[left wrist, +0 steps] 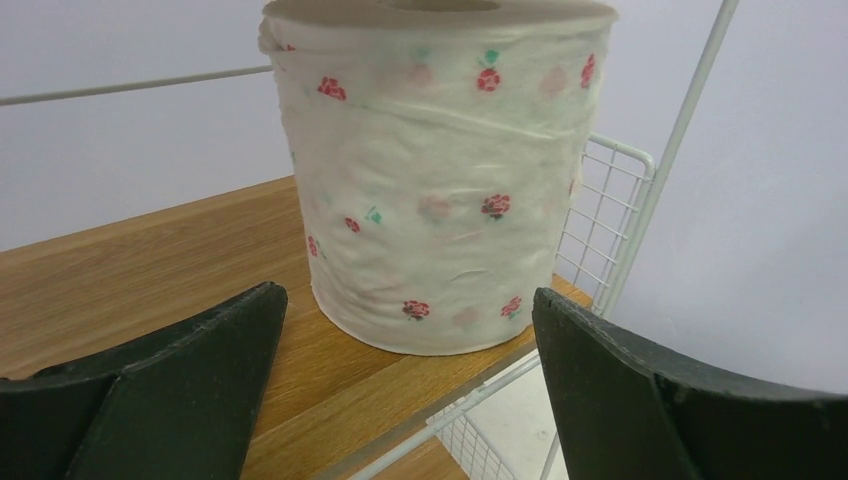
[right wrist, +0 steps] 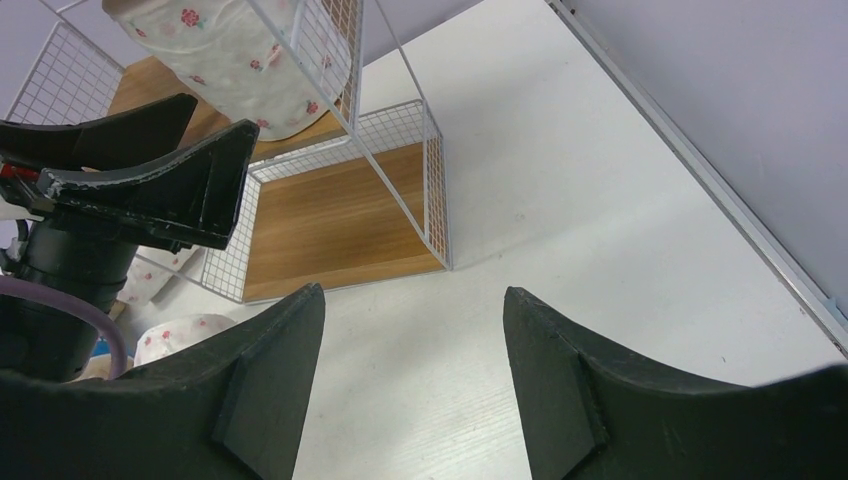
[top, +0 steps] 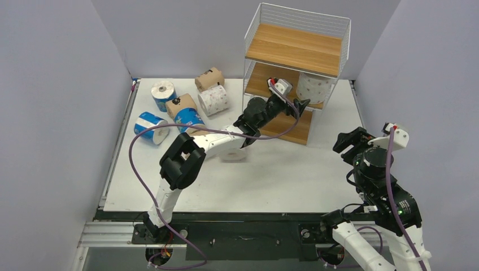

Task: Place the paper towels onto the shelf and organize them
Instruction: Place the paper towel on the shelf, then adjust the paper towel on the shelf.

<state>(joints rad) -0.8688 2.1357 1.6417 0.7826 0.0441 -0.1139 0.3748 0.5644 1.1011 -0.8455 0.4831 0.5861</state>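
White roll [left wrist: 440, 190]: wrinkled wrap printed with small red roses and green leaves. It stands upright on the middle board of the shelf [top: 294, 48], at the right end (near the wire side; contact unclear). Left gripper [left wrist: 407, 300] is spread wide just before it, holding nothing. Right gripper [right wrist: 412, 295] has its fingers parted too, over the table [top: 282, 180] at 3 o'clock. Loose at 10 o'clock are brown rolls, blue-and-white rolls and a white printed roll; their marks are too small to read.

Bright, even light from above casts soft, faint shadows on the flat white tabletop [top: 282, 180]; all views look sharp.
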